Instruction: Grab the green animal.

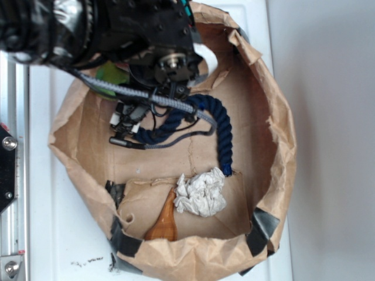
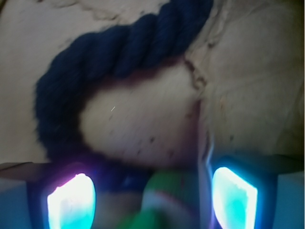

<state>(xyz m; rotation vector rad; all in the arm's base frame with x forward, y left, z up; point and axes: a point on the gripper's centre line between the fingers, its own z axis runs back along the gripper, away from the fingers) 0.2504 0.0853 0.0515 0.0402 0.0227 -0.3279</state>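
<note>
Brown paper bin [image 1: 275,117] holds the blue rope [image 1: 220,126], far left of which my arm hides most of the green animal [image 1: 111,75]. My fingers [image 2: 71,202] stand spread, the animal between them, unpinched; closing and lifting remain.

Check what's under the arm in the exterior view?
A sliver of the green animal and part of the navy rope show beneath the arm. The rest of the toy is covered.

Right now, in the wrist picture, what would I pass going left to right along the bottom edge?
Left glowing pad → green toy between the jaws → right glowing pad. The dark blue rope curls above them, so it has no clear place in the row.
</note>
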